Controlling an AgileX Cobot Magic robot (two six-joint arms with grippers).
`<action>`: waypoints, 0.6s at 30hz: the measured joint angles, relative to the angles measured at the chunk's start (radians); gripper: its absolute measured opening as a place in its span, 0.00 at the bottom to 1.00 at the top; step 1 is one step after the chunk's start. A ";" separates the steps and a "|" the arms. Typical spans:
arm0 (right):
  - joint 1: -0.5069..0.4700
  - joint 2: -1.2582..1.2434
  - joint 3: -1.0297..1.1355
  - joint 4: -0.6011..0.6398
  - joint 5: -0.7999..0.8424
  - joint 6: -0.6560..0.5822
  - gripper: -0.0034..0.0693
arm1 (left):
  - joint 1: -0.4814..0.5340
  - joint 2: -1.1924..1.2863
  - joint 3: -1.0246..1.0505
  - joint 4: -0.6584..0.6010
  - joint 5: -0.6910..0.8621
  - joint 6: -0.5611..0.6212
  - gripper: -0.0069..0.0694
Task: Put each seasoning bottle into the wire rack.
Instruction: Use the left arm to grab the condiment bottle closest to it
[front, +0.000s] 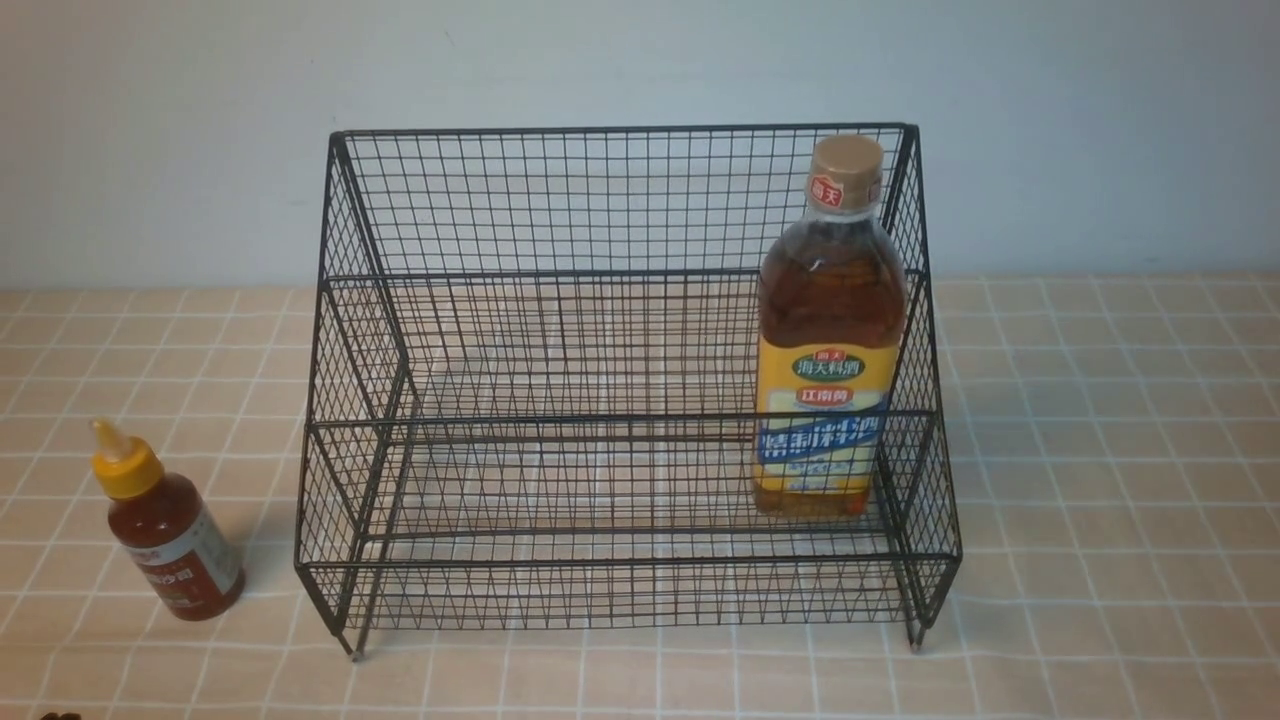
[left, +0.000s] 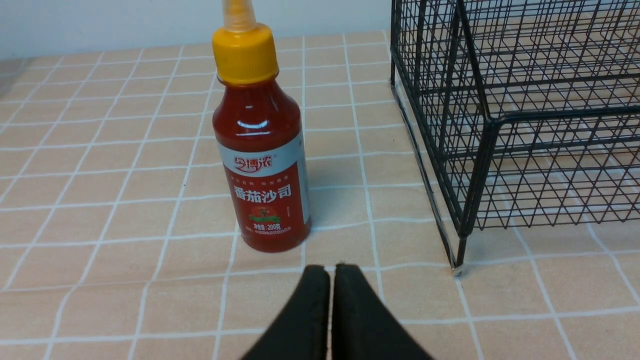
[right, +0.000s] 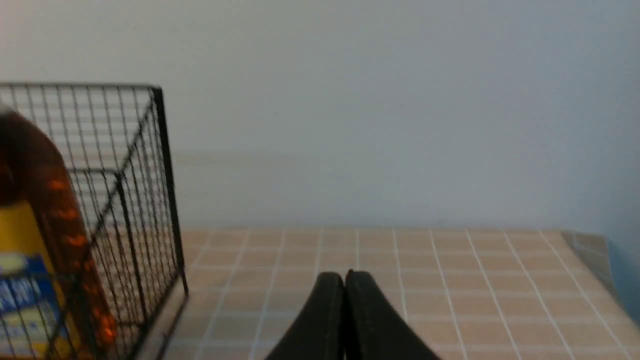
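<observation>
Front view, rack: I see the black wire rack (front: 620, 417) standing on the checked worktop (front: 1090, 600), its stepped side facing me.
Front view, tall bottle: the amber bottle (front: 830, 330) with the tan cap is upright inside the rack, near its right side wall, its lower label behind the mesh.
Front view, sauce bottle: the red sauce bottle (front: 175, 540) with the yellow cap stands on the worktop, outside the rack and to its left, apart from it.
Left wrist view, tool: my left tool (left: 332, 272) is pressed together with nothing pinched; the sauce bottle stands upright beyond its tips.
Right wrist view, tool: my right tool (right: 346, 280) is also pressed together, holding nothing; the picture is blurred.
</observation>
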 joint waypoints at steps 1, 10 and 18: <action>-0.018 -0.045 0.061 0.000 0.002 0.000 0.03 | 0.000 0.000 0.000 0.000 0.000 0.000 0.08; -0.057 -0.244 0.185 0.005 0.169 0.000 0.03 | 0.000 0.000 0.000 0.000 0.000 0.000 0.08; -0.057 -0.247 0.185 0.005 0.169 0.000 0.03 | 0.000 0.000 0.000 0.000 0.000 0.000 0.08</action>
